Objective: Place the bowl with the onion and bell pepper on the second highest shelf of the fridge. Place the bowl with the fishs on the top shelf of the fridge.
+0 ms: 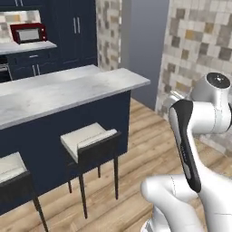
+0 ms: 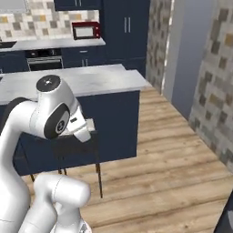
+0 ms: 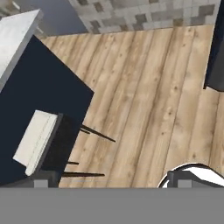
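A dark navy, flat-sided cabinet body [image 3: 216,52] is seen at the right edge of the hand view, standing upright on the pale wooden plank floor [image 3: 144,96]. A dark navy corner [image 2: 226,219] is cut off at the lower right of the right base view. Whether either belongs to the fridge cannot be told.

One long navy kitchen island with a pale marble top [image 1: 68,88], two white-cushioned dark-legged bar stools [image 1: 90,142] [image 1: 12,174] beside the island, one red microwave [image 1: 28,32] on the back counter beyond the island, one built-in oven [image 2: 43,60] beneath that counter
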